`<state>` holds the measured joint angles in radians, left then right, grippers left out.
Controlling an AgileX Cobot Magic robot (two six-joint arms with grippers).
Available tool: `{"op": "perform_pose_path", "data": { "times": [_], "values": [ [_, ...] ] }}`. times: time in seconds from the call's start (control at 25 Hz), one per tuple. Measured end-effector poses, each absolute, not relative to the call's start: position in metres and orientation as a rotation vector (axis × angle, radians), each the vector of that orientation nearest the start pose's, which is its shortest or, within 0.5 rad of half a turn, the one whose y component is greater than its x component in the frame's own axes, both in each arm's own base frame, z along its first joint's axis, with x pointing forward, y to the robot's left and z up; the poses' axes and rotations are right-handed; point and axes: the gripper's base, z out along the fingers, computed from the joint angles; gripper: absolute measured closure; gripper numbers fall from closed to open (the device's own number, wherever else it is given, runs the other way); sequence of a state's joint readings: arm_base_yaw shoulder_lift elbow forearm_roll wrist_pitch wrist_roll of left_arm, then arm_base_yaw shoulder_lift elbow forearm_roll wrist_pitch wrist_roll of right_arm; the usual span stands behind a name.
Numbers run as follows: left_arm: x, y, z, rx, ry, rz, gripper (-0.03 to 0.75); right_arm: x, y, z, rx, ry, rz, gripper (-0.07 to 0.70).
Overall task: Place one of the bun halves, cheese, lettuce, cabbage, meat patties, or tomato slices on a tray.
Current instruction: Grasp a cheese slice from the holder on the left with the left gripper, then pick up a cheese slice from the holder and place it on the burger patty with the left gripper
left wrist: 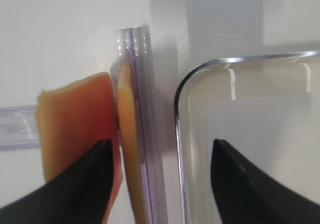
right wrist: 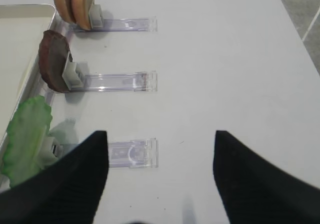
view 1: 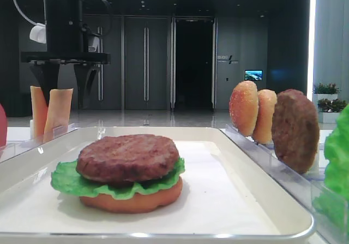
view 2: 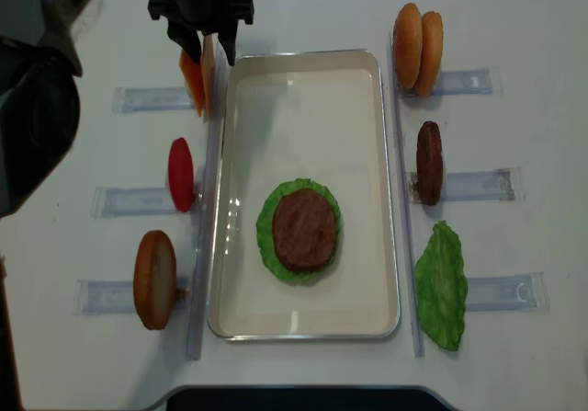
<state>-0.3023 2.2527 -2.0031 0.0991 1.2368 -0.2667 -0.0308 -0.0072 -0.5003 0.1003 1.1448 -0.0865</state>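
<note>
A: Where do we stand with the left gripper point(view 2: 203, 45)?

B: Over the tray's point(view 2: 390, 154) far left corner, jaws spread wide and gripping nothing. The cheese slices point(view 2: 198, 82) stand on edge in their clear rack point(left wrist: 142, 134) just outside that corner. In the left wrist view, one finger point(left wrist: 82, 184) covers the outer slice, the other hangs over the tray, and the inner slice lies between them.

A: Their long axis?

B: Upright, faces parallel to the tray's long rim, so we judge the jaws would close across the thickness. The right gripper point(right wrist: 160, 179), also unclenched and empty, hovers well apart, beyond the tray's right rim.

A: Counts?

B: Two cheese slices, four bun halves point(view 2: 417, 36), two meat patties point(view 2: 304, 228), two lettuce leaves point(view 2: 441, 287), one tomato slice point(view 2: 181, 174).
</note>
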Motion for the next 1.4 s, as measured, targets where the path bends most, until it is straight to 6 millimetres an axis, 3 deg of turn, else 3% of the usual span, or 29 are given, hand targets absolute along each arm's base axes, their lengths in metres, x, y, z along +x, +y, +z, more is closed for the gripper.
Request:
{"op": "perform_pose_path", "data": {
  "times": [0.28,0.72,1.12,1.4],
  "values": [
    [0.457,-0.13,0.208,0.082,2.95,0.072,0.319,-0.01,0.009,0.271,-0.069,2.116,0.052,0.171],
    [0.457,-0.129,0.208,0.098,2.948,0.089,0.668,-0.01,0.009,0.271,-0.069,2.116,0.052,0.171],
    [0.456,-0.129,0.211,0.14,2.94,0.093,0.68,-0.01,0.009,0.271,-0.069,2.116,0.052,0.171],
    [0.446,-0.123,0.243,0.133,2.888,0.076,0.68,-0.01,0.009,0.271,-0.069,2.116,0.052,0.171]
  ]
}}
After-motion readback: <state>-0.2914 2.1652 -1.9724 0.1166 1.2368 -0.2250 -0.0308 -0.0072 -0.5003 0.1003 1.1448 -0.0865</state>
